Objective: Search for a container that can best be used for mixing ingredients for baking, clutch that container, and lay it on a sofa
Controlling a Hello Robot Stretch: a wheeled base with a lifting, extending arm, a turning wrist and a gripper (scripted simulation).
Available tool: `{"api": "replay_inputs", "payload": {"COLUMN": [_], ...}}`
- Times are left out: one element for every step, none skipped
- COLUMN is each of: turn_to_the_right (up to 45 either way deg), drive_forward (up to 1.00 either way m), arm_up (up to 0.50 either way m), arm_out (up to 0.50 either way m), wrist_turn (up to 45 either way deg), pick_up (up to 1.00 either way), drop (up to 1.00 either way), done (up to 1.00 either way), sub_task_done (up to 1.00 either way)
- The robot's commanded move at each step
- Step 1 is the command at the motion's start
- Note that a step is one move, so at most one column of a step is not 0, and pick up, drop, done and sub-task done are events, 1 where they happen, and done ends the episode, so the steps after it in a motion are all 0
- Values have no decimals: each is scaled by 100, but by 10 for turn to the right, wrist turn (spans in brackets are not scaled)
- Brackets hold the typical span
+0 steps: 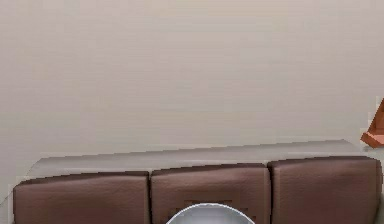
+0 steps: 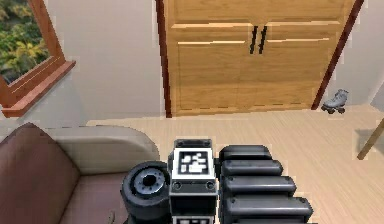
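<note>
A brown sofa (image 1: pixel 210 190) with three back cushions runs along the forward view's bottom, against a plain pale wall. In front of its middle cushion, a round pale grey rim (image 1: pixel 208 211), shaped like a bowl's, rises from the bottom edge. In the arm side view, the sofa's brown seat and beige armrest (image 2: pixel 95 150) lie at the lower left. The dark arm (image 2: pixel 250 185) comes up from the bottom edge with a white marked square (image 2: pixel 193 165) on it. Left of the square is the gripper's dark round body (image 2: pixel 148 190). Its far end is hidden, so I cannot tell whether it holds anything.
A wooden double door (image 2: pixel 255 55) stands across light wood floor (image 2: pixel 280 125). A window with a brown frame (image 2: pixel 25 50) is at the upper left. A small grey object (image 2: pixel 335 100) lies by the door, and a wooden leg (image 2: pixel 372 138) shows at the right edge. An orange-brown thing (image 1: pixel 377 128) shows at the forward view's right edge.
</note>
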Motion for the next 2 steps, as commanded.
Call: {"api": "replay_inputs", "payload": {"turn_to_the_right": [0,0], "drive_forward": [0,0], "arm_up": [0,-44], "arm_out": [0,0], "wrist_turn": [390,0], "pick_up": [0,0], "drop": [0,0], "done": [0,0], "sub_task_done": [0,0]}}
